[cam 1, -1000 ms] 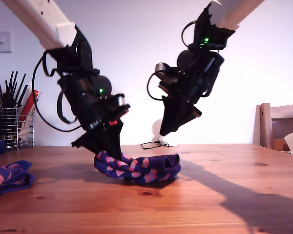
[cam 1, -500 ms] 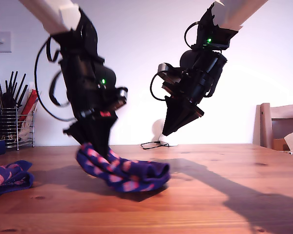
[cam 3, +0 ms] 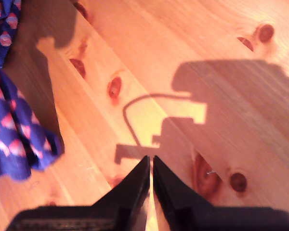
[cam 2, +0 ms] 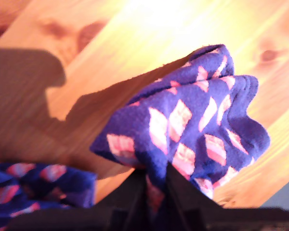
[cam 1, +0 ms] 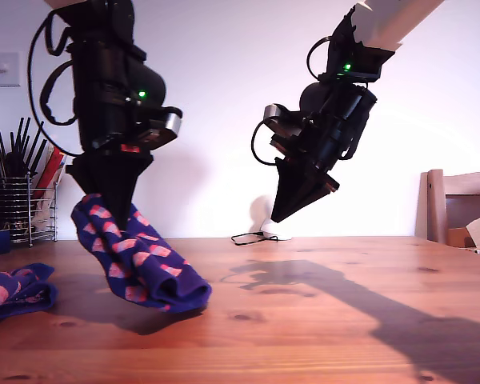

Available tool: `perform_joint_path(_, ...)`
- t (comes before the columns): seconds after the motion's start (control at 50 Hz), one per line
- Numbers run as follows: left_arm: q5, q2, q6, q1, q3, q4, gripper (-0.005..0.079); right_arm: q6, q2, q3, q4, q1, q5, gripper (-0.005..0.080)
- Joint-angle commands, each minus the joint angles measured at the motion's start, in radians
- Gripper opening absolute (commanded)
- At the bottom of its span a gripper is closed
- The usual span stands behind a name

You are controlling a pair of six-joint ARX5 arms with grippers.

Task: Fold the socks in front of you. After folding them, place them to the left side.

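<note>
Two socks show on the wooden tabletop (cam 1: pixel 344 304): one folded sock (cam 1: pixel 136 256) hangs pinched in the closed jaws of my first gripper (cam 1: pixel 106 210), its lower end resting on the wood toward the tabletop's end at the exterior view's left, and the other sock (cam 1: pixel 14 290) lies bunched at that same end, just beside the hanging one but apart from it. One more pincer, my second gripper (cam 1: pixel 282 214), hovers above the tabletop's middle with its jaws drawn together on nothing, well apart from both socks.
</note>
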Motion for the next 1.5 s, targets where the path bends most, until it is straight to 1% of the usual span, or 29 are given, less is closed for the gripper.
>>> perform_joint_path(0.0,0.018,-0.010,0.010,0.023,-0.022,0.000,-0.0020,-0.003,-0.022,0.002,0.010,-0.004,-0.008,-0.0013)
perform_joint_path(0.2,0.025,-0.051,0.023,0.089,-0.040,-0.003,-0.0020,-0.003,-0.022,0.002,0.020,-0.004,-0.008,-0.0013)
perform_joint_path(0.46,-0.007,-0.166,0.035,0.150,-0.153,-0.002,-0.0020,-0.002,-0.022,0.002,0.040,-0.003,-0.008,-0.0013)
perform_joint_path(0.62,-0.006,-0.232,0.121,0.188,-0.211,-0.002,-0.0020,-0.002,-0.022,0.002,0.042,-0.001,-0.008,-0.0013)
perform_joint_path(0.68,0.013,-0.254,0.165,0.205,-0.236,-0.002,-0.0020,-0.002,-0.022,0.002,0.042,-0.001,-0.008,-0.0013)
perform_joint_path(0.74,0.032,-0.270,0.166,0.226,-0.259,-0.003,-0.0021,-0.001,-0.022,0.002,0.042,-0.001,-0.008,-0.0013)
perform_joint_path(0.76,0.039,-0.271,0.186,0.233,-0.267,-0.003,-0.0021,-0.001,-0.022,0.002,0.042,-0.001,-0.008,-0.0013)
perform_joint_path(0.86,0.065,-0.282,0.214,0.263,-0.297,-0.003,-0.0021,-0.001,-0.022,0.002,0.043,-0.001,-0.008,-0.0013)
perform_joint_path(1.06,0.094,-0.282,0.251,0.300,-0.304,-0.003,-0.0021,-0.001,-0.022,0.002,0.044,-0.001,-0.009,-0.0013)
perform_joint_path(1.16,0.093,-0.281,0.274,0.318,-0.305,-0.002,-0.0021,-0.001,-0.022,0.002,0.045,-0.001,-0.009,-0.0013)
perform_joint_path(1.18,0.092,-0.281,0.293,0.322,-0.306,0.001,-0.0021,-0.001,-0.022,0.002,0.045,-0.001,-0.009,-0.0013)
perform_joint_path(1.36,0.078,-0.281,0.330,0.363,-0.306,0.044,-0.0021,-0.001,-0.022,0.002,0.045,-0.001,-0.013,-0.0013)
perform_joint_path(1.48,0.079,-0.273,0.381,0.382,-0.306,0.073,-0.0021,-0.002,-0.022,0.002,0.046,-0.001,-0.029,-0.0013)
